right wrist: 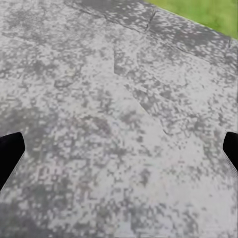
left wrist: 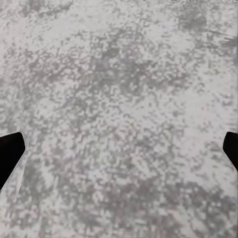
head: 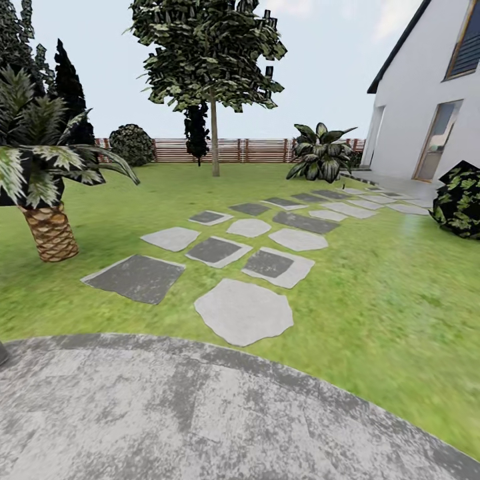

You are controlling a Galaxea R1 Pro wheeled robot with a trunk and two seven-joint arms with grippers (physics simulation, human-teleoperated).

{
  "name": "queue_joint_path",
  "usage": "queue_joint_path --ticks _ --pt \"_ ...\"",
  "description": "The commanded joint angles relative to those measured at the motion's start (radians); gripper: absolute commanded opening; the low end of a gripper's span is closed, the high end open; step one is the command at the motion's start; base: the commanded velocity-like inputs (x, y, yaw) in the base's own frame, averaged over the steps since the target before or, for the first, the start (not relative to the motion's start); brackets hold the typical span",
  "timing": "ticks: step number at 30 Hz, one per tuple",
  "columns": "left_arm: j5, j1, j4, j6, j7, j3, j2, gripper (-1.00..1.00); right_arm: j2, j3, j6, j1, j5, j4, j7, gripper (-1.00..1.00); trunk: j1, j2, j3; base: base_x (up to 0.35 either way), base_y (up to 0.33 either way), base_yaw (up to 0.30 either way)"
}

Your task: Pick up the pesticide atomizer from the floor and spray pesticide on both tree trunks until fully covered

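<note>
Paving of mottled grey stone [head: 167, 413], laid as a rounded pad, carries the robot at this moment, and its curved edge meets the green lawn [head: 373, 313] of the garden. Both wrist views look straight down at that stone. The left pincer [left wrist: 119, 148] has its two dark fingertips [left wrist: 10, 153] at the far sides of its view, spread wide with nothing between them; the right pincer [right wrist: 119, 148] is equally released and empty. My reading is that the arms hang low and idle because the robot is travelling, not reaching.

Beyond the pad's edge a trail of grey and dark stepping slabs [head: 243, 310] runs across the grass toward a white house [head: 427, 107]. A tall tree with a thin, smooth grey-brown trunk [head: 215, 133] stands at the far edge of the lawn, before the brown slatted wooden fence [head: 233, 150]; it is probably one of the two to be sprayed, and it lies well apart from both pincers. A short palm with a scaly brown trunk [head: 50, 230] stands near the lawn's left edge.

Where the pesticide atomizer lies I cannot tell.
</note>
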State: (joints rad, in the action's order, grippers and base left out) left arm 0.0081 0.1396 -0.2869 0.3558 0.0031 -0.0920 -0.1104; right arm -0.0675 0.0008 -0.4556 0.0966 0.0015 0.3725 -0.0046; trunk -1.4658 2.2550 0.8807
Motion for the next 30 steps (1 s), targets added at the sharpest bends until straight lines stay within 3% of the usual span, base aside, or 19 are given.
queue_joint_path --ticks 1,14,30 --pt "0.000 0.000 0.000 0.000 0.000 0.000 0.000 1.00 0.000 0.000 0.000 0.000 0.000 0.000 0.000 1.00 0.000 0.000 0.000 0.340 0.000 -0.002" --pt "0.000 0.000 0.000 0.000 0.000 0.000 0.000 1.00 0.004 0.002 0.001 0.000 0.001 -0.008 0.001 1.00 0.000 0.000 0.000 0.340 0.000 0.000" --pt "0.000 0.000 0.000 0.000 0.000 0.000 0.000 1.00 0.051 0.002 0.003 0.000 -0.002 -0.177 0.006 1.00 0.000 0.000 0.000 0.340 0.000 0.000"
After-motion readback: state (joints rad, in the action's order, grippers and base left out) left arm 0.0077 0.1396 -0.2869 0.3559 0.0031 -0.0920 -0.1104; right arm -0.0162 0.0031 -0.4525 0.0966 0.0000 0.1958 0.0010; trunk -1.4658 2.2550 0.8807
